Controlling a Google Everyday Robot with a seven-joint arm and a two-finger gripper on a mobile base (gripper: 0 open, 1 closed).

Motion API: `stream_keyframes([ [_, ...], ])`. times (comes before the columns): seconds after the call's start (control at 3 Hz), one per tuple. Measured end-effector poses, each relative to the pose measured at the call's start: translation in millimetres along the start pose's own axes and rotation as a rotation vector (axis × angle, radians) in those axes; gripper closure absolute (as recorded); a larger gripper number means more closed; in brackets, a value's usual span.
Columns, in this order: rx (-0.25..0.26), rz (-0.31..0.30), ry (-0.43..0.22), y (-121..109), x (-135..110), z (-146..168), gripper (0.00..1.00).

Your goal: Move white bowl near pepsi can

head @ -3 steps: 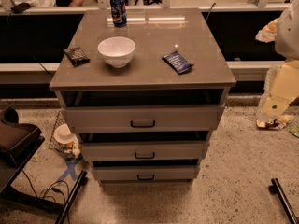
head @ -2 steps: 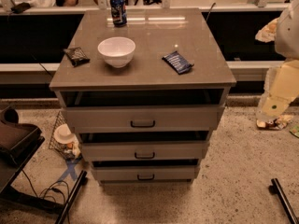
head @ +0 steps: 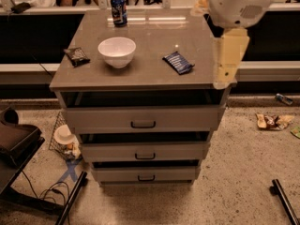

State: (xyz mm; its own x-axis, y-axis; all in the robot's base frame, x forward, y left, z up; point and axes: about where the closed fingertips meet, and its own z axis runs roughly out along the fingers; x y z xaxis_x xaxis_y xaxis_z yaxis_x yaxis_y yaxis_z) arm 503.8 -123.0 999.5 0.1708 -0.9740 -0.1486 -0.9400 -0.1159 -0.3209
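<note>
Claw [head: 227, 65] shows as a pale tan piece hanging below the arm's [head: 238, 3] round white housing. It is at the right rim of the tabletop [head: 154, 41], toward the front corner, well apart from both task objects. Whether it is spread or pressed together I cannot tell; nothing is seen in its hold.

The grey tabletop sits on a cabinet of three drawers [head: 143, 119], each with a dark handle. The white bowl [head: 116, 51] stands upright on the left half of the tabletop, about midway from front to back. A flat blue snack packet [head: 178, 62] lies right of the bowl, near the middle, apart from it. The pepsi can [head: 118, 10] stands upright at the back edge, behind the bowl with bare surface between them. A small dark packet [head: 77, 56] lies just left of the bowl, near the left edge.

On the floor, left of the cabinet, a wire basket [head: 61, 142] holds a white cup [head: 63, 135].
</note>
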Motion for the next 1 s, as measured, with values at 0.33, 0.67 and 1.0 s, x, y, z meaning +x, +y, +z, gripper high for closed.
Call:
stream_keyframes([
  [0.33, 0.001, -0.139, 0.03, -24.0, -44.1, 18.5, 0.0],
  [0.67, 0.02, -0.15, 0.034, -28.8, -49.2, 17.0, 0.0],
  [1.0, 0.021, -0.148, 0.033, -28.5, -48.8, 16.4, 0.0],
])
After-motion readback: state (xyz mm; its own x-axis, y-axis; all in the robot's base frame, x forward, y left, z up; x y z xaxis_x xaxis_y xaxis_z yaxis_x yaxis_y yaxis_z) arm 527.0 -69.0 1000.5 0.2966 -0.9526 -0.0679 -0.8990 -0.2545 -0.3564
